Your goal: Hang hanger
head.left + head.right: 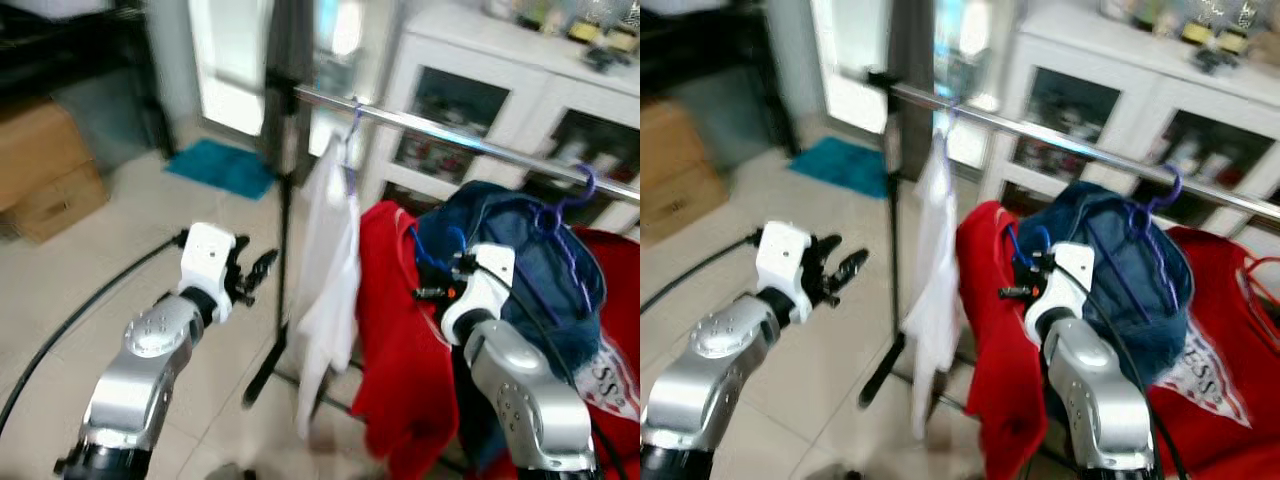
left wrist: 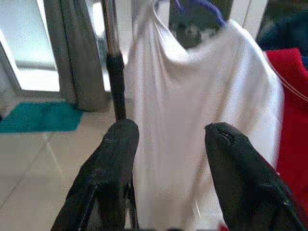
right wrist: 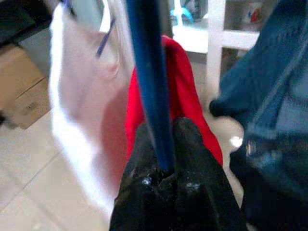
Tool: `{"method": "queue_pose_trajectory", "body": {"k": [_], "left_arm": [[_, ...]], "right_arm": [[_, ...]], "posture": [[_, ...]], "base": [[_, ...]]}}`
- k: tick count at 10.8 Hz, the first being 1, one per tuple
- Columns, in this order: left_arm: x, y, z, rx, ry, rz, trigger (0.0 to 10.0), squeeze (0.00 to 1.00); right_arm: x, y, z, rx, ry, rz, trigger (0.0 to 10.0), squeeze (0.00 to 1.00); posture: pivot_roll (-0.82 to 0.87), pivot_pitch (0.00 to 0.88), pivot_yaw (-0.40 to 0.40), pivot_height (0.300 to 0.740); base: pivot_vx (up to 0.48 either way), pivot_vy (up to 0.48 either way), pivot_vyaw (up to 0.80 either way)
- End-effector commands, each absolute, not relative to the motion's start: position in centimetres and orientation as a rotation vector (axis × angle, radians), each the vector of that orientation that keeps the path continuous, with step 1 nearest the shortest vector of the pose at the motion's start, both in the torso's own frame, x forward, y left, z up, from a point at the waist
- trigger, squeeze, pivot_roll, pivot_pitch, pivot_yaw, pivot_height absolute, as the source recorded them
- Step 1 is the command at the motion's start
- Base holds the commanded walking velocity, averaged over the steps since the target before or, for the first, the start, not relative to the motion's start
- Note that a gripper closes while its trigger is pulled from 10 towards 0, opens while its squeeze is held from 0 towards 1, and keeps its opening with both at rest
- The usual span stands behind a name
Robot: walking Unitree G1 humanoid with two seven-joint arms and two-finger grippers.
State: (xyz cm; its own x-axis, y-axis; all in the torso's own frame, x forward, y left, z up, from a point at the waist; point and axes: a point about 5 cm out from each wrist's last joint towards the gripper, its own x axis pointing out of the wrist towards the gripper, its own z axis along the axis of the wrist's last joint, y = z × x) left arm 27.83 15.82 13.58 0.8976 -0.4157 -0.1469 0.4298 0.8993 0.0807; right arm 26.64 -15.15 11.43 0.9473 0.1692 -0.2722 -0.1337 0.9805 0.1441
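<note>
Hanger (image 1: 565,215), purple, carries a blue garment (image 1: 520,260) just below the rail (image 1: 450,135) in my head view. Left wrist view: left pincer (image 2: 168,139) gapes wide before the white shirt (image 2: 202,120). Right wrist view: right pincer (image 3: 163,139) clamps a stiff blue hanger bar (image 3: 151,82); I judge the load light but floppy.

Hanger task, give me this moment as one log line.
right gripper: shut on blue hanger | hook: near rail | left gripper: open, facing white shirt

- White garment (image 1: 330,290), purple hanger (image 1: 350,150)
- Red garment (image 1: 395,340)
- Dark blue garment (image 1: 530,260), purple hook (image 1: 570,195)
- Red shirt (image 1: 1230,350), white triangle print with letters
- Teal mat (image 1: 222,167)
- White cabinet (image 1: 500,70)
- Brown cardboard box (image 1: 45,170)
- Blue hanger bar (image 3: 151,82)
</note>
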Motion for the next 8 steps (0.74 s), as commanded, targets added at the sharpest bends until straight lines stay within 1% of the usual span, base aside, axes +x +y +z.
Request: {"method": "queue_pose_trajectory", "body": {"k": [1, 5, 6, 8], "left_arm": [[27.91, 15.81, 13.68, 0.125, 0.124, -0.446, 10.0, 0.00], [27.89, 15.82, 13.55, 0.131, 0.133, -0.458, 10.0, 0.00], [27.90, 15.86, 13.53, 0.134, 0.136, -0.461, 10.0, 0.00], [28.00, 16.05, 13.74, 0.141, 0.132, -0.470, 10.0, 0.00]], "right_arm": [[26.71, -15.72, 11.83, 0.111, 0.270, 0.127, 10.0, 0.00], [26.39, -15.76, 11.63, 0.116, 0.278, 0.113, 10.0, 0.00], [26.36, -15.63, 11.57, 0.117, 0.279, 0.118, 10.0, 0.00], [26.42, -15.16, 11.53, 0.126, 0.275, 0.154, 10.0, 0.00]], "posture": [[-0.03, 0.000, -0.071, 0.740], [-0.03, 0.000, -0.061, 0.740], [-0.03, 0.000, -0.059, 0.740], [-0.02, 0.000, -0.055, 0.740]], "base": [[-0.289, 0.000, -0.53], [-0.279, 0.000, -0.77], [-0.255, 0.000, 0.00], [0.000, 0.000, 0.00]]}}
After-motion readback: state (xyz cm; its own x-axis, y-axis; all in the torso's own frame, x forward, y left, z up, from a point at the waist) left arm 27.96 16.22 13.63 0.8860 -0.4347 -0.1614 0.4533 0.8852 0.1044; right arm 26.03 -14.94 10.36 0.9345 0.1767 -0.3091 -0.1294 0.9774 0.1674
